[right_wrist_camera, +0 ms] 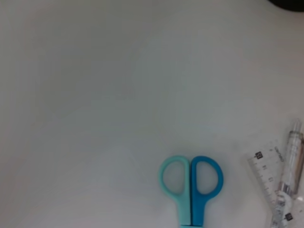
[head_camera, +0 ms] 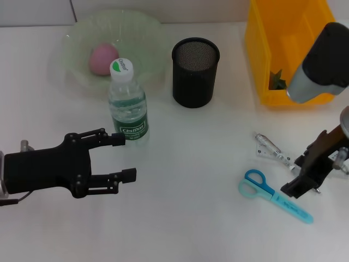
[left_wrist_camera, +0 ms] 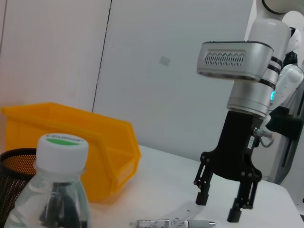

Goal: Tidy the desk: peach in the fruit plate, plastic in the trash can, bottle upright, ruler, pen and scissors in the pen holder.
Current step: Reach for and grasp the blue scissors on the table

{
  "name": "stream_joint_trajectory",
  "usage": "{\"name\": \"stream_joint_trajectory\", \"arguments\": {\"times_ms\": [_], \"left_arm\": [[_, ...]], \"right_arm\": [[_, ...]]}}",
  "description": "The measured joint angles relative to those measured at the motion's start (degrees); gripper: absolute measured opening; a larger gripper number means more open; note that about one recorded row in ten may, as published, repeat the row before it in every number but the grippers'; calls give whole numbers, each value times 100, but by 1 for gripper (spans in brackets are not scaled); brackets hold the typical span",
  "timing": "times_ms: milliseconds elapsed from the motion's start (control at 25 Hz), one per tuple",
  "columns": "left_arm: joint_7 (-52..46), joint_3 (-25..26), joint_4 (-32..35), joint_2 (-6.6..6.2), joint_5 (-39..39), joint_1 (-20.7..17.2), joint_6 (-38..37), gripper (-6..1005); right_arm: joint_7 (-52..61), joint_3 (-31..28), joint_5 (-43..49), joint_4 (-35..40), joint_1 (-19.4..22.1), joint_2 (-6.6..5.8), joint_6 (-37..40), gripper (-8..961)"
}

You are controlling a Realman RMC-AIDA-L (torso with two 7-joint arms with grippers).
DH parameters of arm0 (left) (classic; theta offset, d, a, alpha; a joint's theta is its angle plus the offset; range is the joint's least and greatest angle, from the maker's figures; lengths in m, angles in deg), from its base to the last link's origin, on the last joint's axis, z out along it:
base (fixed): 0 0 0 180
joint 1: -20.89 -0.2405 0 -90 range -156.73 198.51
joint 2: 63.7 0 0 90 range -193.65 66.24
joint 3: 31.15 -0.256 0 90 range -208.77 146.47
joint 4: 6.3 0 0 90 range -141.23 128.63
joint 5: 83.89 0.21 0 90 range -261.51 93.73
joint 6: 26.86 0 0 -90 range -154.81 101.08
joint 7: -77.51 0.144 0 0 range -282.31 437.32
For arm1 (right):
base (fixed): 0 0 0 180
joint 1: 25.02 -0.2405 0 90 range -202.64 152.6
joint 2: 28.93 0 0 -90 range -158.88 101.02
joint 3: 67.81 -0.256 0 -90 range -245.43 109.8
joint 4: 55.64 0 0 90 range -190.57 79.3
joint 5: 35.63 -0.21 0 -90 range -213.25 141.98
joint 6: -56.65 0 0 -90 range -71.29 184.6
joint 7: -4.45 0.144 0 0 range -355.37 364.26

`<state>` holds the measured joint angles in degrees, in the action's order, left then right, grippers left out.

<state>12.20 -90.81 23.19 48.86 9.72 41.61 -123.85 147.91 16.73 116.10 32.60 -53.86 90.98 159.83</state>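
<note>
The pink peach [head_camera: 103,59] lies in the pale green fruit plate [head_camera: 143,27] at the back left. Just in front of it the clear bottle [head_camera: 128,106] with a white cap stands upright, also close up in the left wrist view as the bottle [left_wrist_camera: 59,194]. My left gripper [head_camera: 124,157] is open, its fingertips well above the table. The blue scissors [head_camera: 272,195] [right_wrist_camera: 192,185] lie flat at the front right. Beside them lie the clear ruler [head_camera: 266,146] [right_wrist_camera: 268,183] and the pen [right_wrist_camera: 292,159]. My right gripper [head_camera: 294,176] [left_wrist_camera: 217,207] hangs open above them, holding nothing.
The black mesh pen holder [head_camera: 195,71] stands at the back centre. The yellow trash can [head_camera: 289,49] [left_wrist_camera: 90,142] sits at the back right with a green piece of plastic [head_camera: 277,81] inside.
</note>
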Motion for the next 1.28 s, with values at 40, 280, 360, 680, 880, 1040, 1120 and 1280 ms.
{"name": "stream_joint_trajectory", "arguments": {"times_ms": [40,280,360,680,880,1040,1120,1280], "left_arm": [[0,0,0,0,0,0,0,832],[0,-26,-8,26,0,30,98,832],[0,-30,-15,31,0,36,103,832],[0,-50,-46,38,0,114,198,832],[0,-51,-40,58,0,118,212,832],[3,-49,-49,58,0,118,245,832],[9,-54,-49,58,0,119,266,832],[21,-55,-49,57,0,124,311,832]], "right_arm": [[32,88,-18,-65,12,0,-51,695],[239,608,-60,-274,158,0,-477,695],[281,657,-64,-307,164,-1,-528,695],[647,1046,-124,-407,177,-4,-845,688],[819,1092,-121,-426,181,-3,-932,616],[888,1143,-93,-443,189,-3,-977,433],[936,1219,-81,-452,195,-4,-1004,404],[958,1237,-70,-459,199,-4,-1020,361]]}}
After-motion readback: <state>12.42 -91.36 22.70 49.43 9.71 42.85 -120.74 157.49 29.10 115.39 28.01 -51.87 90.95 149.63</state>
